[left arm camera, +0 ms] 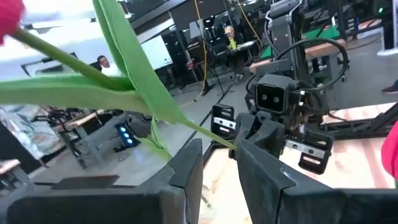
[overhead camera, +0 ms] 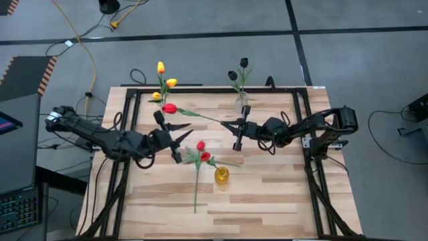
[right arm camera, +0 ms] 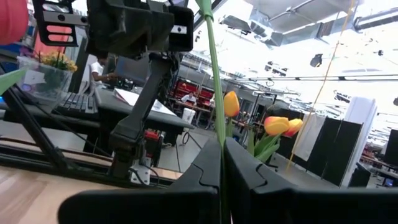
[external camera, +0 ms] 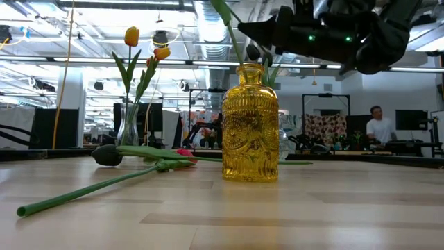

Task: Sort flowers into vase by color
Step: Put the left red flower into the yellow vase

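Red tulip held between arms, bound for a vase

Left gripper (left arm camera: pixel 219 149) fingers are apart, with the stem crossing near the gap. The red tulip (overhead camera: pixel 169 108) hangs above the surface, and the right gripper (right arm camera: pixel 222 144) fingers are clamped on its stem end. We'd keep that grip firm, tip the stem end down and lower it straight into the yellow vase (overhead camera: pixel 221 175), clear of the loose red flowers (overhead camera: pixel 202 151) beside it.

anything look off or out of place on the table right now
Some flowers lie loose on the table beside the yellow vase, not in any vase. A red tulip hangs sideways in mid-air, its stem pinched by the right gripper.
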Robot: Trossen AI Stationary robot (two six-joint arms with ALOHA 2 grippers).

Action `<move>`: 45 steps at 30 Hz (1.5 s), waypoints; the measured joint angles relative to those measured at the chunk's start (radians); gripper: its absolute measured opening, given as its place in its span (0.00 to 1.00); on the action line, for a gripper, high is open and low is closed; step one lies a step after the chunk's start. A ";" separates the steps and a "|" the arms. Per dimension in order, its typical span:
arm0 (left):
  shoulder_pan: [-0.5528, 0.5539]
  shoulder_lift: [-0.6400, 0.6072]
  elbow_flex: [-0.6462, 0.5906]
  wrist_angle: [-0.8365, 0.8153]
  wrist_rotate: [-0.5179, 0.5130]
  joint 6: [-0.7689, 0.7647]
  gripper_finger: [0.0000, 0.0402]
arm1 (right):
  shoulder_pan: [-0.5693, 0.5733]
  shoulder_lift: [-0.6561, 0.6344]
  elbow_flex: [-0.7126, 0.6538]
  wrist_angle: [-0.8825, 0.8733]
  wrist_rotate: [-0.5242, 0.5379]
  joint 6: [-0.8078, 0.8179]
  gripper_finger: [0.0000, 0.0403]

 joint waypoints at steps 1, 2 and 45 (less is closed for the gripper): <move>0.005 0.000 0.000 -0.001 0.007 -0.016 0.22 | 0.000 0.000 0.003 -0.001 0.000 0.000 0.08; 0.011 0.001 0.000 -0.001 0.018 -0.028 0.24 | 0.000 0.000 0.007 0.000 0.000 0.000 0.07; 0.277 0.014 0.000 0.076 0.418 -0.189 0.29 | 0.001 0.000 0.016 -0.016 -0.006 0.001 0.08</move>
